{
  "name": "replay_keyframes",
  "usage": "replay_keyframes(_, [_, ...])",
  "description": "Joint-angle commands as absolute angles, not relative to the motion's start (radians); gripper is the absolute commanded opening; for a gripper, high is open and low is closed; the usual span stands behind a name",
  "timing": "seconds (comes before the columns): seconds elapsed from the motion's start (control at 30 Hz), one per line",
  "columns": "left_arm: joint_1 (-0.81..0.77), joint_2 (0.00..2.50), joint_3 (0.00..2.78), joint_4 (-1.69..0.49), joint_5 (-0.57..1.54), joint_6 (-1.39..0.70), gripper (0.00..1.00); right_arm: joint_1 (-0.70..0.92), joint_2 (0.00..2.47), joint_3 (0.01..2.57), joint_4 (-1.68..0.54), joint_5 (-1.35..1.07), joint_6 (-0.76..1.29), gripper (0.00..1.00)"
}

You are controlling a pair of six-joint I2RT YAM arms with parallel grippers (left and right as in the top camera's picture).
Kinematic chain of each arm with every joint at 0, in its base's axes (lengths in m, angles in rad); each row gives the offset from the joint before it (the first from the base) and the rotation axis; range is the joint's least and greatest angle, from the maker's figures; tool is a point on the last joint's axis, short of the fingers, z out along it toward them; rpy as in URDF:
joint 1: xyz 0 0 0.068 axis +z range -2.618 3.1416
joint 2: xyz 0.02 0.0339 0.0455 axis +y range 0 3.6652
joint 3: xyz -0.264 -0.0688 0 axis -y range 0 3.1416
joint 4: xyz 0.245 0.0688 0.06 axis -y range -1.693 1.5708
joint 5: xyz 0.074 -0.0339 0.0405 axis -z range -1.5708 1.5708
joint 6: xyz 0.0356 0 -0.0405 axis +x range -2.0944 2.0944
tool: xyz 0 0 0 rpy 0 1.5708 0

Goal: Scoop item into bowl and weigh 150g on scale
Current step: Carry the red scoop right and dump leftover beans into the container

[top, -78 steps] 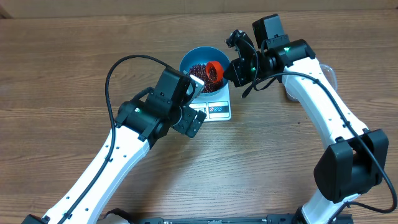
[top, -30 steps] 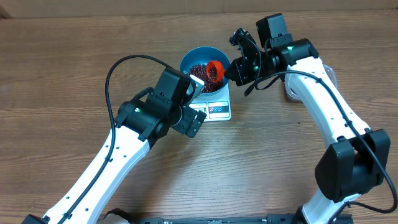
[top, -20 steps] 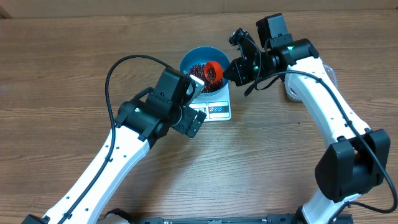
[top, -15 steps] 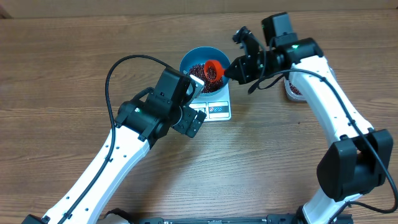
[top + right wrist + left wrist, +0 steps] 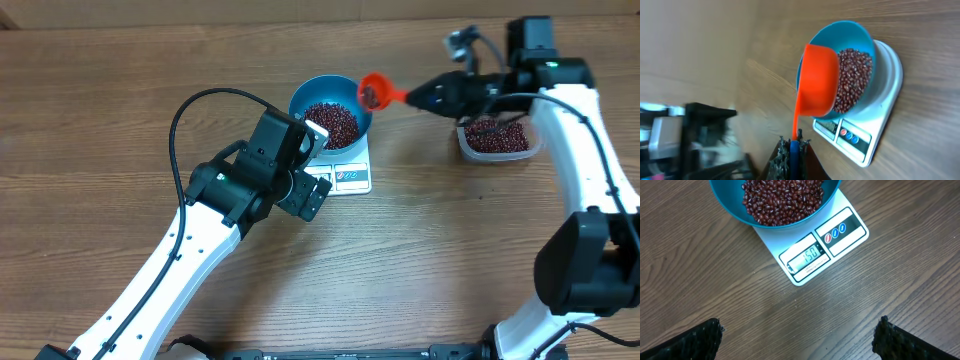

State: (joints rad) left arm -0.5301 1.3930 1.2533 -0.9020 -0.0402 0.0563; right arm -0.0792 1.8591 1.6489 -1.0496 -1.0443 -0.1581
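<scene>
Orange scoop (image 5: 373, 92) has swung right; red-brown beans (image 5: 331, 122) fill the blue bowl (image 5: 325, 84).

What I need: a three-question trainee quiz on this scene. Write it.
1. True or false: the blue bowl rests on the scale.
2. The right hand holds: A) the orange scoop, B) the bowl, C) nothing.
3. Fill in: the scale's display reads ___.
Key: 1 true; 2 A; 3 150.
</scene>
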Motion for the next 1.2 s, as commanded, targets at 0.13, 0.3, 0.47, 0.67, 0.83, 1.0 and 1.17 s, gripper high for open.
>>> replay_keyframes(0.13, [-0.53,1.372,1.259,-0.901,-0.033,0.071,1.0,-0.311,1.857,1.677,-1.214,-1.145,-0.281,0.04])
replay_keyframes(0.3, [-0.53,1.372,1.259,-0.901,-0.033,0.071,1.0,-0.463,1.857,1.677,-1.317,-0.991,-0.322,0.04])
replay_keyframes(0.47, [-0.53,1.372,1.259,-0.901,-0.033,0.071,1.0,-0.505,1.857,1.677,-1.35,-0.8,-0.295,0.04])
replay_keyframes(0.67, [-0.53,1.372,1.259,-0.901,-0.033,0.071,1.0,-0.475,1.854,1.677,-1.267,-0.53,-0.091,0.04])
replay_keyframes(0.83, [-0.53,1.372,1.259,-0.901,-0.033,0.071,0.99,-0.4,1.853,1.677,-1.24,-0.314,-0.011,0.04])
replay_keyframes(1.0, [-0.53,1.372,1.259,-0.901,-0.033,0.071,1.0,-0.287,1.853,1.677,-1.203,-0.1,0.058,0.04])
replay_keyframes(1.17, [-0.53,1.372,1.259,-0.901,-0.033,0.071,1.0,-0.176,1.853,1.677,-1.17,0.08,0.087,0.04])
